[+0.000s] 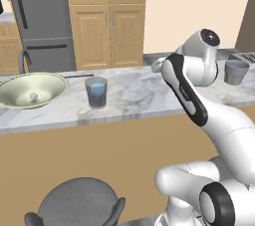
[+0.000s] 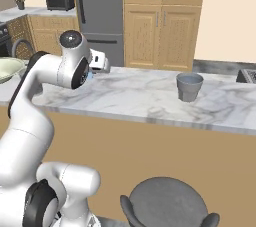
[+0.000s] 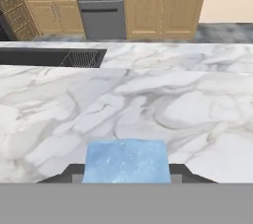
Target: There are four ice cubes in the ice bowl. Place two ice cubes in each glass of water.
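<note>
the gripper (image 3: 126,181) is closed on one ice cube (image 3: 126,161) – in the hand view the pale blue block sits between the two dark finger tips, and below it is only bare marble counter (image 3: 148,104), so the cube is held in the air, not yet over any glass

seen from the left base view, the hand is between the two glasses: the near glass of water (image 1: 96,92) stands to one side of it, and the far glass (image 1: 235,71) to the other side, near the elbow of the arm. the near glass seems to have already something pale blue at the top, though i cannot tell how many cubes. the ice bowl (image 1: 50,88) is beyond the near glass, well apart from the hand, with one cube (image 1: 34,96) in it

to do this step well, i think the hand should carry the cube level until the rim of the chosen glass is straight under the fingers – probably the far glass – then lower close to the water before opening, so the cube does not bounce off the rim or splash
</note>
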